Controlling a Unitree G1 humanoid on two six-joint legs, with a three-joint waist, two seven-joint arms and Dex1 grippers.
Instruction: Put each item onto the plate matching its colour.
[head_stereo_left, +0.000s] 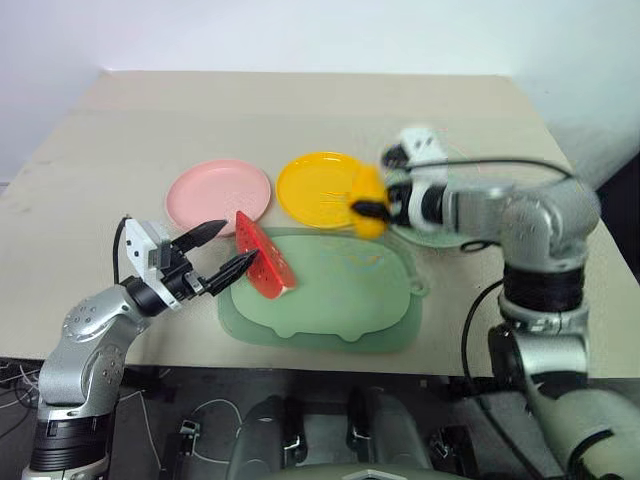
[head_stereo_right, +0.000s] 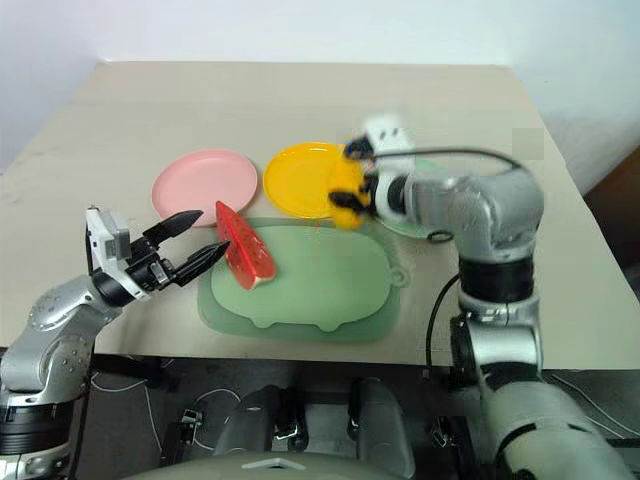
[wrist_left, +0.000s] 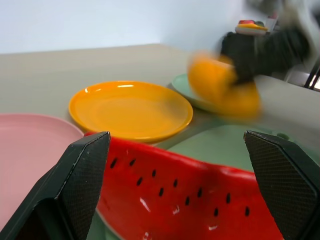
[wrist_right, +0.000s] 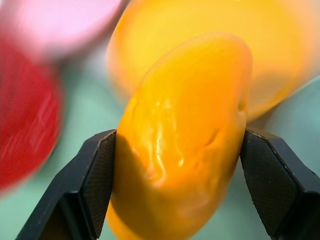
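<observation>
At centre right of the head view, the right gripper (head_stereo_left: 372, 207) pinches the yellow mango (wrist_right: 182, 135) between its 2 fingers, held in the air over the near edge of the yellow plate (head_stereo_left: 318, 187). At lower left, the left gripper (head_stereo_left: 228, 250) is spread wide beside the watermelon wedge (head_stereo_left: 264, 256), which lies on the left end of the pale green board (head_stereo_left: 330, 295). The pink plate (head_stereo_left: 218, 195) sits left of the yellow one, the mint green plate (wrist_left: 186, 86) to its right.

This looks like a robotics lab or test room. A plain beige rectangular table (head_stereo_left: 300, 110) stands against a bare white wall (head_stereo_left: 300, 30), and loose black cables (head_stereo_left: 210, 420) hang below the table's near edge.
</observation>
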